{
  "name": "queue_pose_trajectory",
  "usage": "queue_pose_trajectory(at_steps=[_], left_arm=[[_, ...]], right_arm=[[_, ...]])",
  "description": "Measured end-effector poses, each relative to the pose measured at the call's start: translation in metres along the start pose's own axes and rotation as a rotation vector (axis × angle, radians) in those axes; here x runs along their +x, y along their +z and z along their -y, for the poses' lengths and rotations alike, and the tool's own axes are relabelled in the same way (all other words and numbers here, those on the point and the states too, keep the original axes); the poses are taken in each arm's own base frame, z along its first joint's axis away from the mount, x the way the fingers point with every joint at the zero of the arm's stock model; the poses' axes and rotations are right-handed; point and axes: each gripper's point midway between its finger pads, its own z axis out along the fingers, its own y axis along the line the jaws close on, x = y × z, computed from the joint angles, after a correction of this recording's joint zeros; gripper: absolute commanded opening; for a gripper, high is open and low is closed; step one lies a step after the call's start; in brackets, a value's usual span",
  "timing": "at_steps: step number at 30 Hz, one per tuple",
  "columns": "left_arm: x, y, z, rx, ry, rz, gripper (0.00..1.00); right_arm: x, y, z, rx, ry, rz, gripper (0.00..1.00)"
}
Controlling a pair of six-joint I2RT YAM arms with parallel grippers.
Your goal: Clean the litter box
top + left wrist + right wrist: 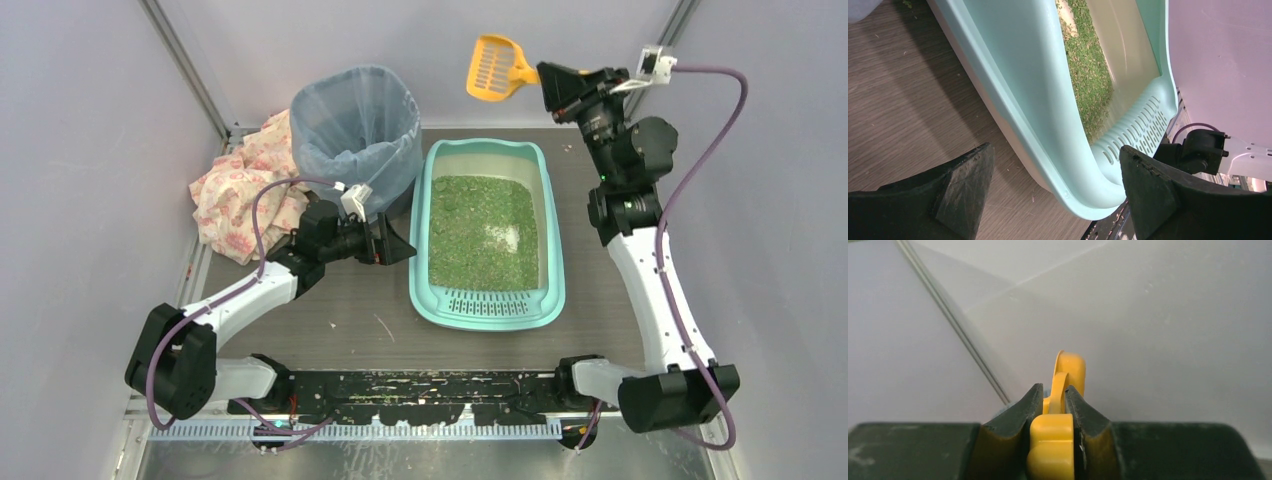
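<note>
Lying on the table (330, 315), the litter box (490, 303) is flanked at its left rim by the spread left gripper (402, 247), while a yellow scoop (492, 68) is pinched aloft by the right gripper (545, 78).

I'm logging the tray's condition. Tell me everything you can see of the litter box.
The litter box is a teal plastic tray with rounded corners and a raised rim, lying flat on the dark table, beside the bin. Green granular litter covers its floor; a slotted grate step spans its near end. The open left gripper sits at its left rim; contact cannot be told.
</note>
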Motion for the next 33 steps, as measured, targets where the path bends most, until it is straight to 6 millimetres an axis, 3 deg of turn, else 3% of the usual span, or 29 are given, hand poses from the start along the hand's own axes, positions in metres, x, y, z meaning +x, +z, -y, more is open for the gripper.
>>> queue_pose_trajectory(at_steps=[3,10,13,15,25,33], left_arm=[[0.000,0.000,0.000,0.001,0.000,0.000,0.94],[0.006,0.007,-0.006,-0.002,-0.019,-0.021,0.94],[0.006,0.007,-0.006,-0.003,-0.020,-0.023,0.94],[0.006,0.007,-0.006,-0.003,-0.020,-0.023,0.94],[0.006,0.007,-0.006,-0.004,-0.018,-0.022,0.94],[0.006,0.007,-0.006,-0.003,-0.018,-0.023,0.94]], right_arm=[[0.020,-0.024,0.027,0.085,-0.002,-0.046,0.01],[0.174,-0.089,0.117,0.346,0.083,-0.405,0.01],[0.227,-0.116,0.143,0.431,0.124,-0.540,0.01],[0.247,-0.124,0.152,0.452,0.146,-0.589,0.01],[0.310,-0.129,0.173,0.455,0.261,-0.678,0.01],[0.325,-0.121,0.167,0.423,0.276,-0.677,0.01]])
